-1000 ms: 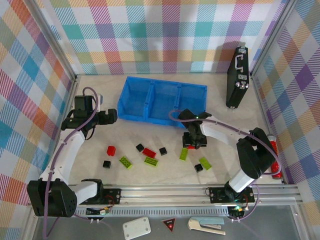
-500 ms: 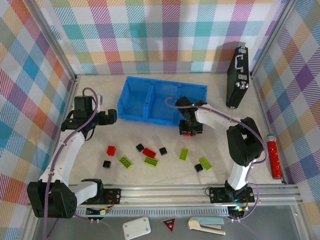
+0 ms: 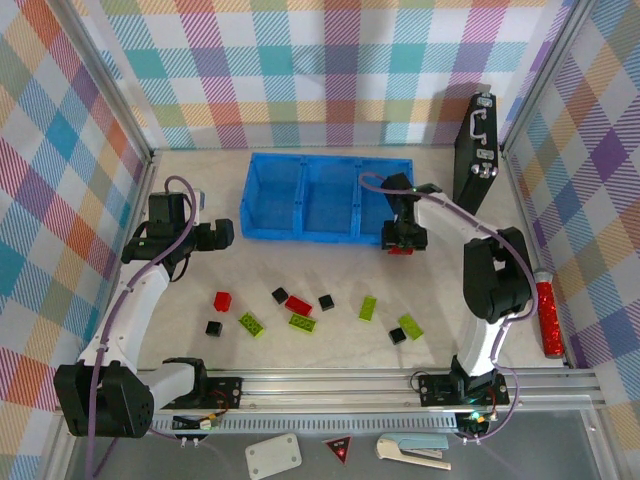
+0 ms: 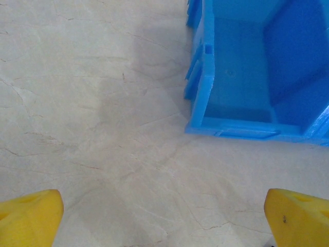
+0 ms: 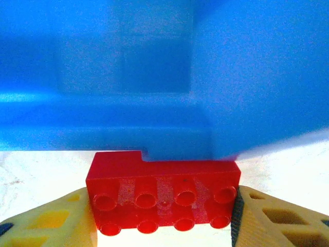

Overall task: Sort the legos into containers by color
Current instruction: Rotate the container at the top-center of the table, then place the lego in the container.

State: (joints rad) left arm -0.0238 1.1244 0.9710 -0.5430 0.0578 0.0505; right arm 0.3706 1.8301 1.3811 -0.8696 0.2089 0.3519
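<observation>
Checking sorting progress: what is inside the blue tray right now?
In the tray, the left and middle compartments look bare. The right hand, holding a red brick, covers part of the right compartment, so that part cannot be judged.

A robotics lab cell (checked fabric walls (image 3: 300,70), aluminium frame (image 3: 545,80)), two arms (image 3: 125,300) bolted to a rail (image 3: 330,385).

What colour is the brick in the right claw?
The brick is red, clearest in the right wrist view.
</observation>
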